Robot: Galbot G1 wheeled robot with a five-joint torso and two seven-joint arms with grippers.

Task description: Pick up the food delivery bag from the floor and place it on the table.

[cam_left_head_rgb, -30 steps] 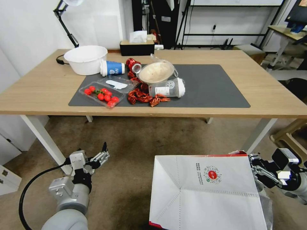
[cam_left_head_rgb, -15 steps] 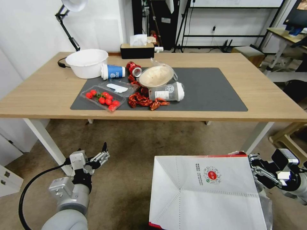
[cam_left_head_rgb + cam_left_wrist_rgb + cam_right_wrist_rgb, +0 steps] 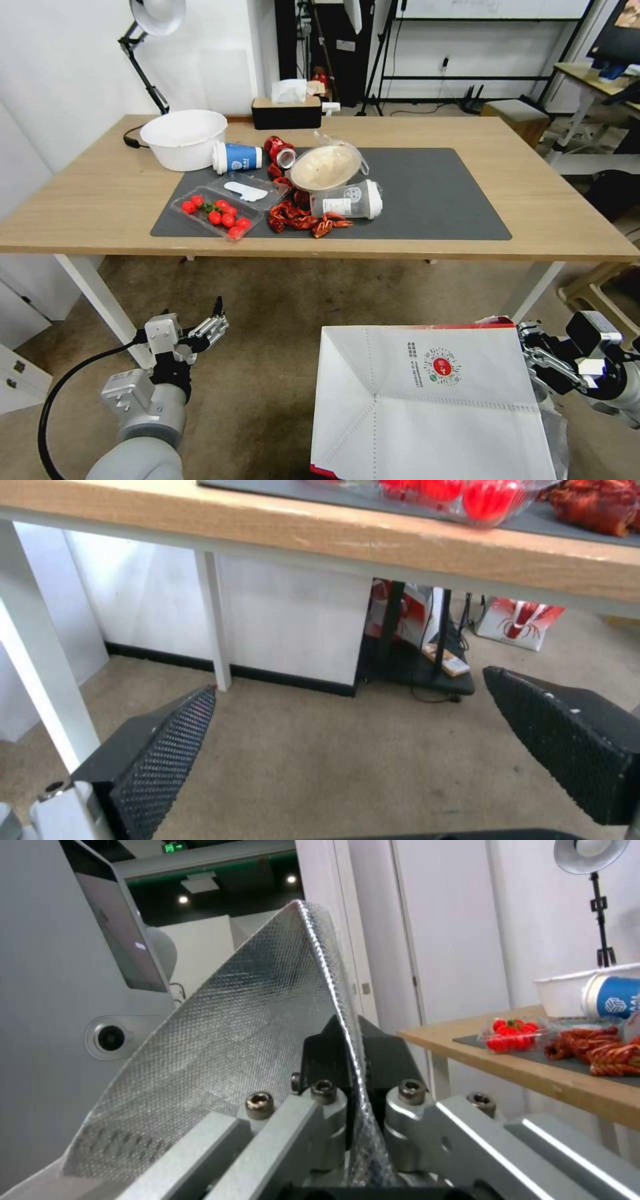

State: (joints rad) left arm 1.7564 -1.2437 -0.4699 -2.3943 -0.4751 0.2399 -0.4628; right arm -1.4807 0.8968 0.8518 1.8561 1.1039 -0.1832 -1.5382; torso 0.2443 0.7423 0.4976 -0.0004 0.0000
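The food delivery bag (image 3: 433,407), white with a round red logo and a red top edge, fills the lower right of the head view in front of the table (image 3: 567,220). My right gripper (image 3: 533,363) is shut on the bag's right edge. In the right wrist view its jaws pinch the silver foil lining (image 3: 233,1040). Whether the bag touches the floor (image 3: 300,300) I cannot tell. My left gripper (image 3: 213,327) hangs open over the carpet at the lower left, holding nothing. Its black fingers (image 3: 167,760) stand wide apart below the table's edge.
On the dark grey mat (image 3: 440,193) lie a white bowl (image 3: 185,139), a tipped blue cup (image 3: 237,158), a tomato tray (image 3: 215,215), red dried food (image 3: 300,219) and a clear bottle (image 3: 350,199). White table legs (image 3: 90,293) stand left and right. A tissue box (image 3: 287,110) sits at the back.
The table has slid lower in the head picture, so the camera has moved. The bag and both grippers keep their places in the picture, with the right one still shut on the bag.
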